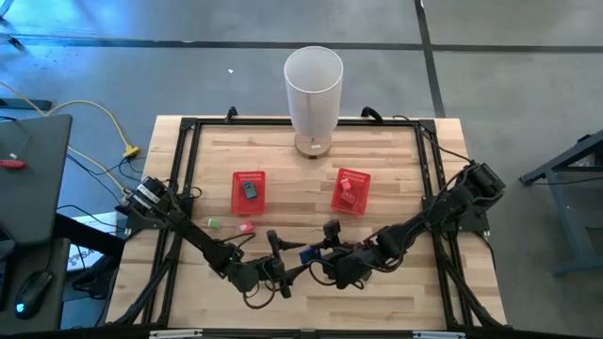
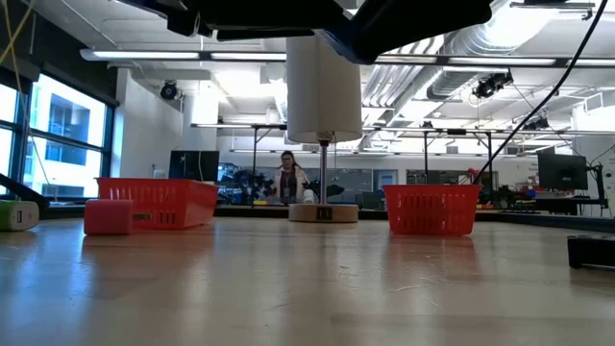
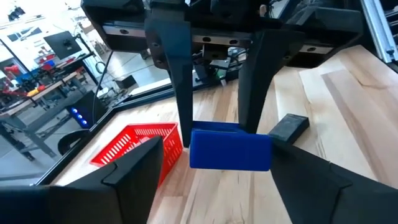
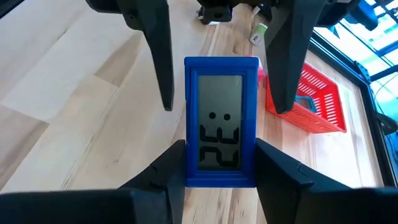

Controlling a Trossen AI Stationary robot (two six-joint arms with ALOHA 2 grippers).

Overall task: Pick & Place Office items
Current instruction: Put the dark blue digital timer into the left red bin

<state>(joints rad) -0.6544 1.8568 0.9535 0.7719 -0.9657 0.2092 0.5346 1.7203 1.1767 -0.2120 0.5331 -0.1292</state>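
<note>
The right gripper (image 4: 214, 171) has its fingers (image 4: 171, 165) closed on the two sides of a blue digital clock (image 4: 221, 121), held above the near middle of the bench (image 1: 396, 174), display toward the wrist camera. Facing it, the left gripper (image 3: 214, 171) stands spread around the same blue clock, its fingers (image 4: 155, 50) on either side and apart from the case, so nothing is in its grip yet. This reads as a handover between the arms: the likely next move calls for the left fingers to close squarely on the clock before the right ones let go, and then a carry to one of the baskets. Outward from there, a black item (image 3: 288, 126) lies on the bench just beyond the clock, and farther left lie a pink item (image 1: 246, 227) and a green item (image 1: 214, 222), near each other. The left red basket (image 1: 249, 191) holds a dark teal object and the right red basket (image 1: 350, 191) a red one, with the tall white cylinder (image 1: 313, 92) behind and between them. From above, the two grippers overlap in a dark tangle and the clock shows only as a blue sliver; the low view shows neither pair of fingers, only dark arm parts cut off at the top.
</note>
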